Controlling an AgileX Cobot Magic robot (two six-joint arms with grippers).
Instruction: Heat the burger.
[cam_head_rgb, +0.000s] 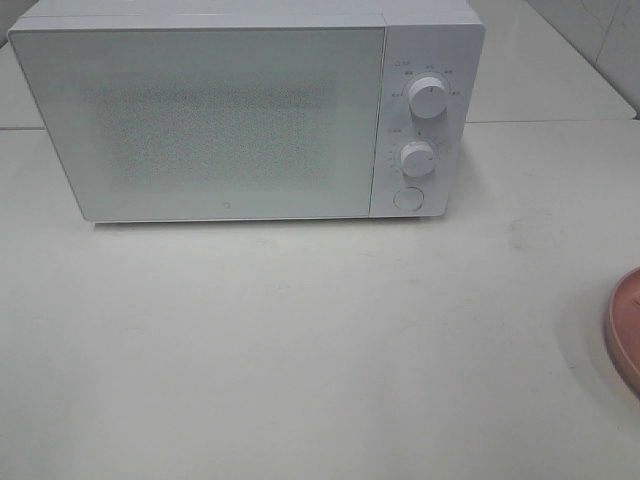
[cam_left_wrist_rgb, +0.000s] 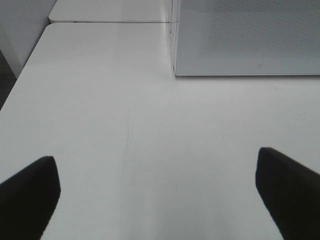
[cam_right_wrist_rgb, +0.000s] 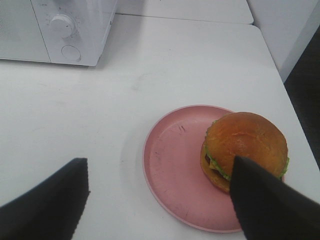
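Note:
The burger (cam_right_wrist_rgb: 245, 137), with a golden-brown bun and green lettuce, sits on the far-right side of a pink plate (cam_right_wrist_rgb: 172, 192). My right gripper (cam_right_wrist_rgb: 160, 164) hovers over the plate, open wide and holding nothing. One of its dark fingers (cam_right_wrist_rgb: 265, 205) hides the near edge of the burger. The white microwave (cam_head_rgb: 200, 120) stands at the back of the table with its door shut. My left gripper (cam_left_wrist_rgb: 156, 160) is open above bare table in front of the microwave's left corner (cam_left_wrist_rgb: 250, 35). Neither gripper shows in the exterior high view, where only the plate's rim (cam_head_rgb: 625, 325) appears.
The microwave's panel carries two round knobs (cam_head_rgb: 429, 95) (cam_head_rgb: 417, 157) and a round button (cam_head_rgb: 407, 197). The white table (cam_head_rgb: 300, 340) ends close to the right of the plate, and its left edge (cam_left_wrist_rgb: 22, 75) shows in the left wrist view.

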